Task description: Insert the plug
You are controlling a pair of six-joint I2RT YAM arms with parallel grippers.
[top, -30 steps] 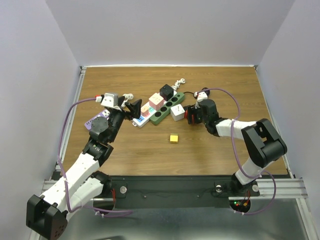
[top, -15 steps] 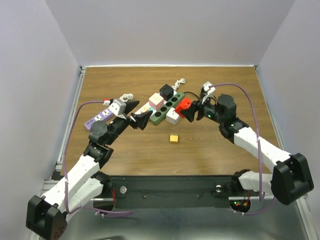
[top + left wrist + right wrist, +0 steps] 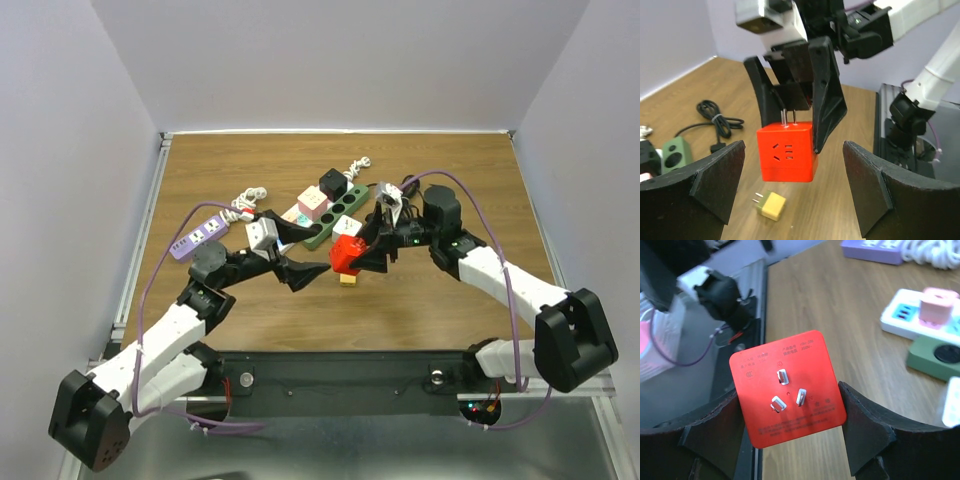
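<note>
My right gripper [image 3: 362, 252] is shut on a red cube adapter [image 3: 346, 254] and holds it in the air above the table's middle. In the right wrist view the red cube [image 3: 787, 395] shows three metal prongs facing the camera, clamped between the fingers [image 3: 867, 427]. A small yellow plug [image 3: 347, 279] lies on the wood just below it. My left gripper [image 3: 302, 272] is open and empty, just left of the cube. In the left wrist view the cube [image 3: 787, 152] hangs between my wide-apart fingers [image 3: 715, 182], socket holes facing me, with the yellow plug [image 3: 771, 206] lying beneath, prongs pointing left.
A green power strip [image 3: 335, 213], a white strip with pink cubes [image 3: 303, 212], a black cube [image 3: 332, 183] and a white cube [image 3: 348, 226] lie behind. A purple strip [image 3: 200, 236] with a white cord lies at the left. A black cable [image 3: 715, 122] lies at the back right.
My right gripper lifted the red cube from beside the green strip and carried it forward-left over the yellow plug. My left gripper swung right toward it, still open.
</note>
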